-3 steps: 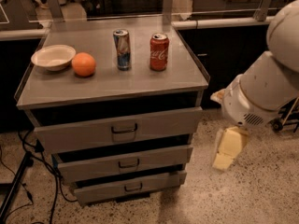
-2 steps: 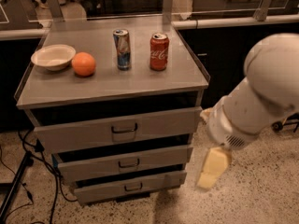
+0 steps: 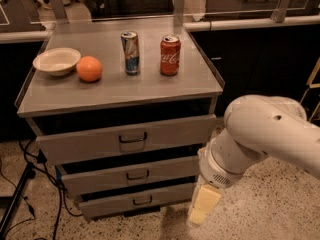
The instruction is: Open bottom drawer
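The gripper (image 3: 202, 209) sits low, just beside one end of the bottom drawer (image 3: 112, 205) — empty; whether open or closed can't be told. Judgement: move across to its loop handle (image 3: 142, 200), hook it squarely — pull straight out

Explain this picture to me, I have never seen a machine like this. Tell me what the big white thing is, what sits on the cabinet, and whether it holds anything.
The big white shape is the arm of a mobile robot. Its yellowish tip is the pincer, the part that grasps. It hangs low near the floor, beside the right end of the bottom drawer, the slimmest of the three in the grey cabinet. It holds nothing that shows. The one camera looks down on the cabinet's front from above. On top are a white bowl, an orange, a blue can and a red can.
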Robot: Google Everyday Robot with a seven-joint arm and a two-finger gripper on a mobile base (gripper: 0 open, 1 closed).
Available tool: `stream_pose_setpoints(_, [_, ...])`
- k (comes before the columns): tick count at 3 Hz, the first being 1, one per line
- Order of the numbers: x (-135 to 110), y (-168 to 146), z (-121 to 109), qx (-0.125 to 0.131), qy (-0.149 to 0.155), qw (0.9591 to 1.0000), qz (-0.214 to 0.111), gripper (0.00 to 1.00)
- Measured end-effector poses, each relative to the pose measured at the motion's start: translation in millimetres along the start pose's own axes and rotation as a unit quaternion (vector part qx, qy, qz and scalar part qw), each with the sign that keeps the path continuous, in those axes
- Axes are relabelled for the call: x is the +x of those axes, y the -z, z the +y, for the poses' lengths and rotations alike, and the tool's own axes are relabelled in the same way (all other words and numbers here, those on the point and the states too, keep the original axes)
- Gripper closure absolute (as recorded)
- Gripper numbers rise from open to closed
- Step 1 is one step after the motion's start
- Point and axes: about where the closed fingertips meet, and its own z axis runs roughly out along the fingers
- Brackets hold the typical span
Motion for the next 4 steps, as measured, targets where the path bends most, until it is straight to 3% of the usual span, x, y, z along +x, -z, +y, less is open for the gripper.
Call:
stream_pose_setpoints(2, [3, -1, 5, 0.001, -0.008, 1.0, -0.004, 0.0])
stream_pose_setpoints(4, [13, -96, 38, -0.041, -0.053, 0.9968, -0.045, 0.0])
